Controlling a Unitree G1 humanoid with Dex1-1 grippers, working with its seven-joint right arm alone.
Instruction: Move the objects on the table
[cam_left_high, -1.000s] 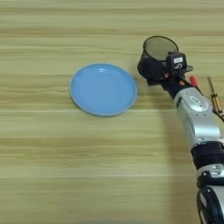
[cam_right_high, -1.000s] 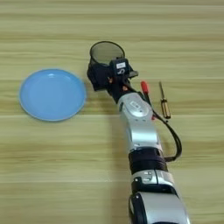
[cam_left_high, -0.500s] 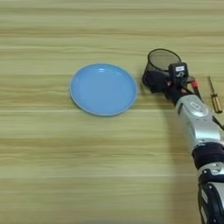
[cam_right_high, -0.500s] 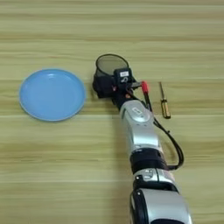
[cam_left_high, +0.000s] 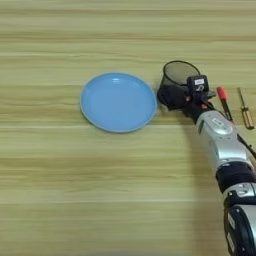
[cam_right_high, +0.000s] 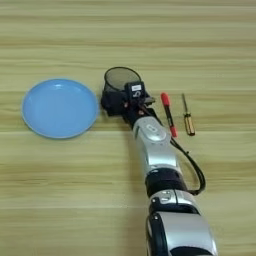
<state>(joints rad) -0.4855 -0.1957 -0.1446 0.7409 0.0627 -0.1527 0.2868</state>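
The dark mesh pen cup (cam_left_high: 179, 73) stands just right of the light-blue plate (cam_left_high: 118, 102), its round opening facing up. My right gripper (cam_left_high: 171, 96) has its black fingers closed around the cup's lower wall, and the silver forearm (cam_left_high: 220, 137) comes in from the bottom right. In the right eye view the cup (cam_right_high: 121, 77) and the gripper (cam_right_high: 113, 103) sit near the middle, with the plate (cam_right_high: 60, 107) to their left. I cannot tell whether the cup's base touches the table (cam_left_high: 60, 190).
A red-capped pen (cam_right_high: 168, 114) and a small screwdriver with an orange handle (cam_right_high: 187, 118) lie side by side right of the gripper. A black cable (cam_right_high: 192, 167) loops beside the forearm.
The gripper and the cup have moved together straight down, ending beside the plate's right edge. The plate, pen and screwdriver have stayed put.
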